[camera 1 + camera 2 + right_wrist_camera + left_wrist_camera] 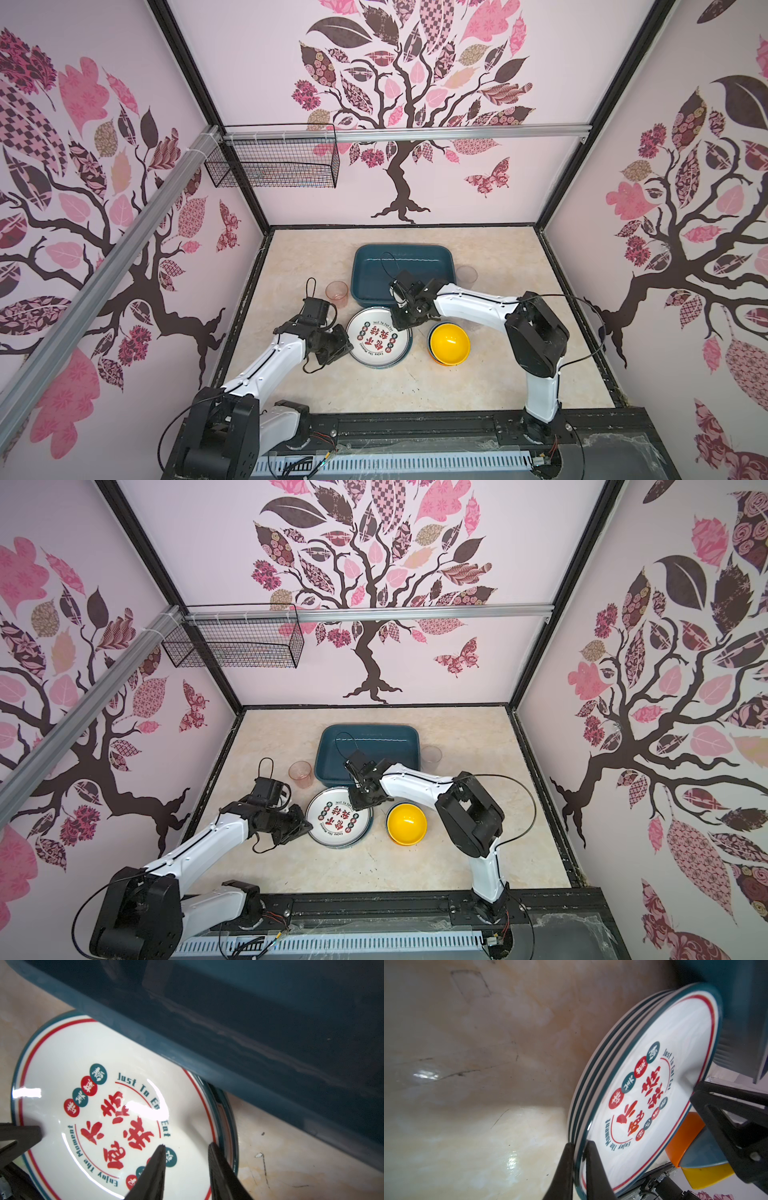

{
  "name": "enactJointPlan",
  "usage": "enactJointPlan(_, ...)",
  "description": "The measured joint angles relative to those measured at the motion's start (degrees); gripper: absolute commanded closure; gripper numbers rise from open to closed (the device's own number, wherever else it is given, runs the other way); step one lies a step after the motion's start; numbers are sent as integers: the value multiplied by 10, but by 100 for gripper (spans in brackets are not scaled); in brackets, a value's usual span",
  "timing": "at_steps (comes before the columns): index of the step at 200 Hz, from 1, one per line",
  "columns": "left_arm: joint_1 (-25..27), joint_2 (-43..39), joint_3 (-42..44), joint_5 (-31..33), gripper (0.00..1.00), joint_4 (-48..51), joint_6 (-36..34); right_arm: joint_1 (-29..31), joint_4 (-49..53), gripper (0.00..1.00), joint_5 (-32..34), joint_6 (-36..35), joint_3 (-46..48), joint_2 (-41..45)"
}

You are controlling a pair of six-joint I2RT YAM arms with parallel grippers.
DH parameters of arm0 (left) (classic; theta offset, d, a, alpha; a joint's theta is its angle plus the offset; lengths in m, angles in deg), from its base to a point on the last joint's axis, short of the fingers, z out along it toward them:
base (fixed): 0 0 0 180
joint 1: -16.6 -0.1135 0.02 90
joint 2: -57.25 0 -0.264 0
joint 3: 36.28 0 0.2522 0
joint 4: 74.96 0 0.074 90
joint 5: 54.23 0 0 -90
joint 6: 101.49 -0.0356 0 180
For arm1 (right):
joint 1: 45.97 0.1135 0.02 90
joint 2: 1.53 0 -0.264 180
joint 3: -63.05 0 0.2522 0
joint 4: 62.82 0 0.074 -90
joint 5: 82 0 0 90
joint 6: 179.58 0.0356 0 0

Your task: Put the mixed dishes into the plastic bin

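A stack of white plates (376,341) (337,823) with red characters lies in front of the dark teal plastic bin (365,266) (328,746). My left gripper (580,1143) (348,345) is shut on the top plate's (654,1084) teal rim at its left edge. My right gripper (186,1145) (405,326) stands open over the same plate's (93,1053) right edge, one finger above the inside, the other at the rim. A yellow bowl (449,343) tops a stack with blue (702,1153) and orange (683,1138) bowls.
A pinkish cup (336,293) stands left of the bin and a clear cup (466,275) right of it. A black wire basket (274,162) hangs on the back wall. Black frame rails edge the marble tabletop (374,390).
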Motion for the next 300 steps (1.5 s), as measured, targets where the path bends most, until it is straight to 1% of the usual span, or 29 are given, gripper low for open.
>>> enactJointPlan(21,0,0,0,-1,90,0,0,0,0,59,9,1,0,2)
enactJointPlan(54,2,0,0,-1,89,-1,0,0,-2,58,12,2,0,2)
enactJointPlan(77,3,0,0,-2,90,-2,0,0,-3,55,13,3,0,2)
enactJointPlan(161,3,0,0,-2,92,-1,0,-3,4,55,36,3,2,29)
enactJointPlan(260,3,-1,0,-2,92,-1,0,-3,-3,60,18,4,15,29)
enactJointPlan(281,3,-2,0,-2,92,-1,0,-3,-5,60,14,4,17,29)
enactJointPlan(300,3,-2,0,-2,92,0,0,-3,-5,56,14,5,18,27)
